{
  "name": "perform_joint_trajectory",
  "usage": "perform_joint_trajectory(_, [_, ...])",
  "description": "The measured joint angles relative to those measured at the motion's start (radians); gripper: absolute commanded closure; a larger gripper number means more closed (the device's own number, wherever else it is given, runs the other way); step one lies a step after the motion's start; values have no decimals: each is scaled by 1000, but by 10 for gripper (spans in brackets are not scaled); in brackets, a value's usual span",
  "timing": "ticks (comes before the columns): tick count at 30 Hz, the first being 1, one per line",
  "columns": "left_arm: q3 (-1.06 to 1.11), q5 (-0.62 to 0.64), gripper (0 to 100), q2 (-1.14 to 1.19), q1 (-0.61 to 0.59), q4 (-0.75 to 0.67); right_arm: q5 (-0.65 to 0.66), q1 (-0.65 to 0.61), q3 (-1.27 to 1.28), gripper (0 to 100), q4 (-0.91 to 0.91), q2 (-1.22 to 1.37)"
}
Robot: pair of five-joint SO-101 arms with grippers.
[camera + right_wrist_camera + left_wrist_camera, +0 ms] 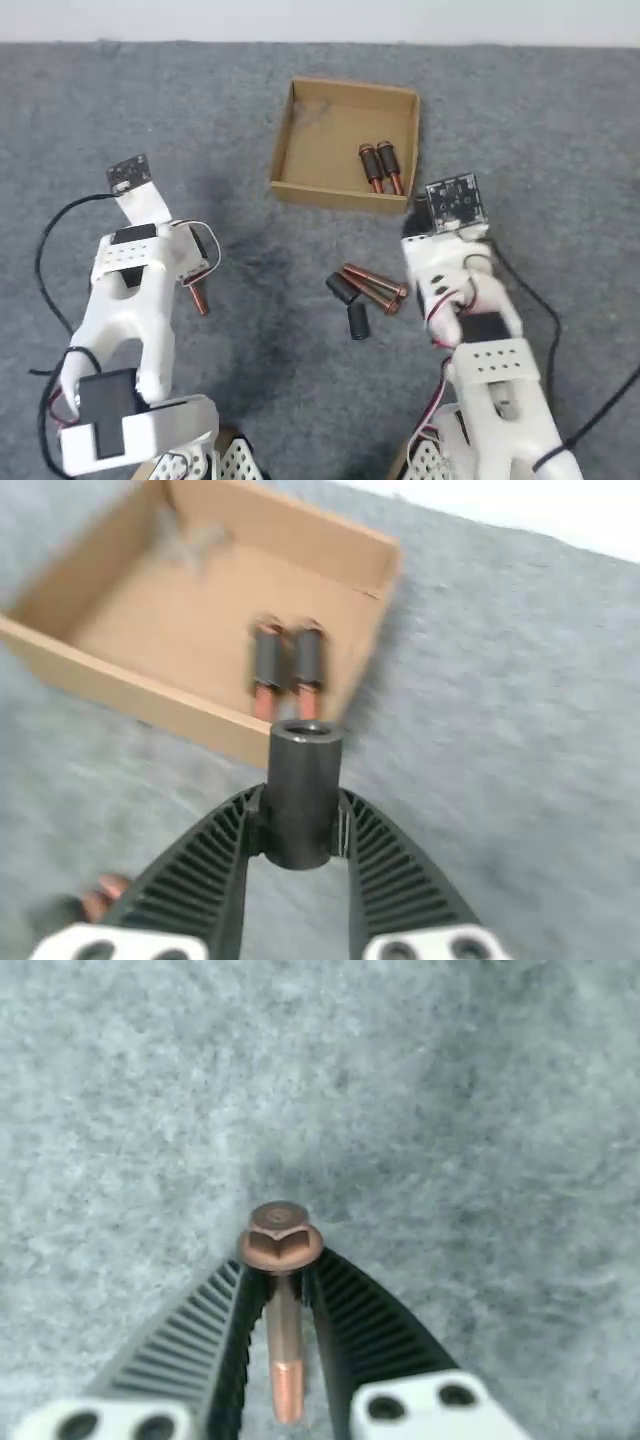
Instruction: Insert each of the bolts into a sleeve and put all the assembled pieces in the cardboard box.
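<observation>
Grey carpet: left gripper (283, 1266) clamps 1 bolt (281, 1236), right gripper (300, 806) 1 sleeve (304, 772); we judge misalignment could jam mating.

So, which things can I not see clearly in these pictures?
1. High view: the loose bolts overlap, so their count is unsure.
2. Right wrist view: the assembled pieces in the cardboard box are blurred, so how deep the bolts sit is unclear.
3. Right wrist view: the loose bolts are blurred at the edge, partly behind the jaws.
4. High view: the right arm covers its held sleeve.
</observation>
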Motion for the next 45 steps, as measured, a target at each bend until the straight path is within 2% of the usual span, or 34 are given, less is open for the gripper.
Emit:
perform_joint_trajectory(5, [0, 0, 989, 0, 0, 0, -77, -83, 92, 991, -367, 0])
perform_joint_trajectory(10, [0, 0, 989, 0, 0, 0, -84, -101, 95, 991, -542, 52])
perform_joint_trajectory(17, [0, 0, 989, 0, 0, 0, -84, -107, 95, 991, -944, 302])
perform_joint_trajectory(27, [40, 0, 989, -6, 2, -75, -84, -199, 98, 991, -1444, 723])
perform_joint_trajectory(34, [40, 0, 989, -6, 2, -75, -84, -226, 239, 991, -1774, 922])
perform_joint_trajectory(37, [40, 0, 989, -6, 2, -95, -84, -230, 305, 991, -1863, 937])
perform_joint_trajectory(45, [40, 0, 989, -6, 2, -112, -86, -229, 308, 991, -1887, 937])
